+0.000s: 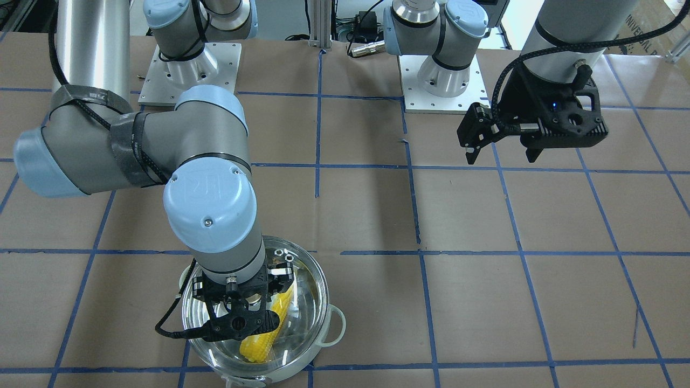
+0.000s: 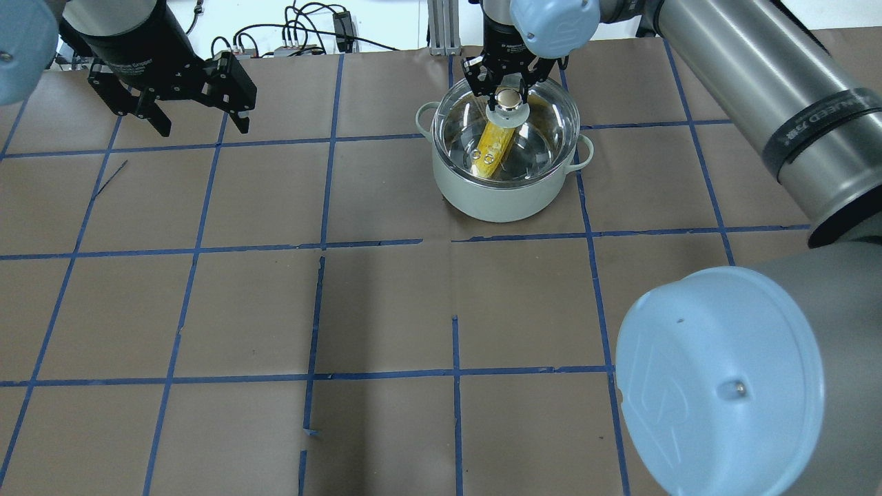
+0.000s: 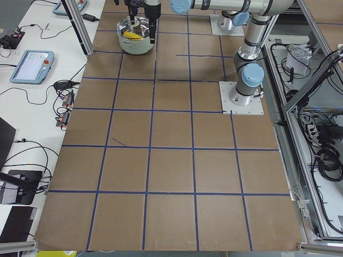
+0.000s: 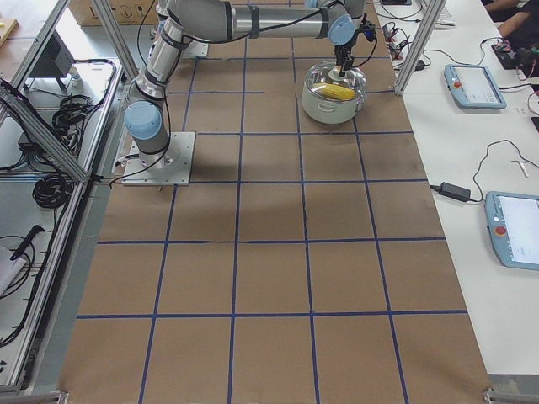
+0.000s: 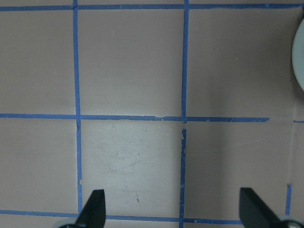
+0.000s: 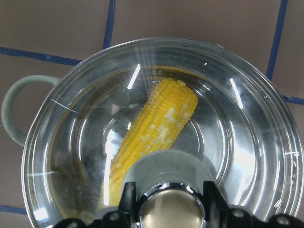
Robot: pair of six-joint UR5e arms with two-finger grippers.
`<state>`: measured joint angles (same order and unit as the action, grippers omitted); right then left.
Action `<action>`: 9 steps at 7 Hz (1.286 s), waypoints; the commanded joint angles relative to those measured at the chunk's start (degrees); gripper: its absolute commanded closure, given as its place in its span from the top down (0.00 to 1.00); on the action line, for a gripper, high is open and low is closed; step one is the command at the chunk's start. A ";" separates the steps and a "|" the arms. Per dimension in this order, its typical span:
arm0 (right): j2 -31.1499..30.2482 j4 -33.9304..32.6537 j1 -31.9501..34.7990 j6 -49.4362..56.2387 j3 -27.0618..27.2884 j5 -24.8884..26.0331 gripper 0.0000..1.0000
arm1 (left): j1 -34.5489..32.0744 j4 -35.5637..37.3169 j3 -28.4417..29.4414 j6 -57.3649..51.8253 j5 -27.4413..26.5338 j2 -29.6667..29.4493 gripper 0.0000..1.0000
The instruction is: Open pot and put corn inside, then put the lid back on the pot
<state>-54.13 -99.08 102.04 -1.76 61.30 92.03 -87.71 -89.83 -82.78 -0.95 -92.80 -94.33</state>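
The steel pot [image 2: 506, 200] with pale loop handles stands at the far side of the table. The yellow corn [image 2: 495, 145] lies slanted inside it and is clear in the right wrist view [image 6: 152, 128]. The clear glass lid [image 2: 544, 131] rests on the pot's rim over the corn. My right gripper [image 2: 508, 96] is straight above the pot, its fingers closed on either side of the lid's metallic knob [image 6: 171, 211]. My left gripper [image 2: 204, 129] is open and empty, hovering over bare table far from the pot; the left wrist view [image 5: 171, 213] shows its tips wide apart.
Brown paper with a blue tape grid covers the table [image 2: 386, 310]. The pot's rim [image 5: 299, 52] shows at the right edge of the left wrist view. Tablets and cables lie on side benches [image 4: 472, 84] beyond the table ends.
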 commanded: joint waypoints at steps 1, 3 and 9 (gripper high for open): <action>0.08 -0.06 0.00 0.00 -0.04 -0.10 0.78 | -0.09 0.62 -0.37 0.24 0.07 -0.24 1.00; 0.08 -0.06 0.00 -0.09 -0.04 -0.10 0.83 | -0.17 0.62 -0.28 0.42 0.07 -0.16 1.00; 0.08 -4.89 -3.77 0.44 -1.44 -0.62 0.91 | -0.44 0.62 -1.69 0.42 0.07 0.63 1.00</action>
<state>-53.89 -103.23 99.12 -1.57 59.96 91.60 -88.12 -89.19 -84.04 -0.46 -92.79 -94.07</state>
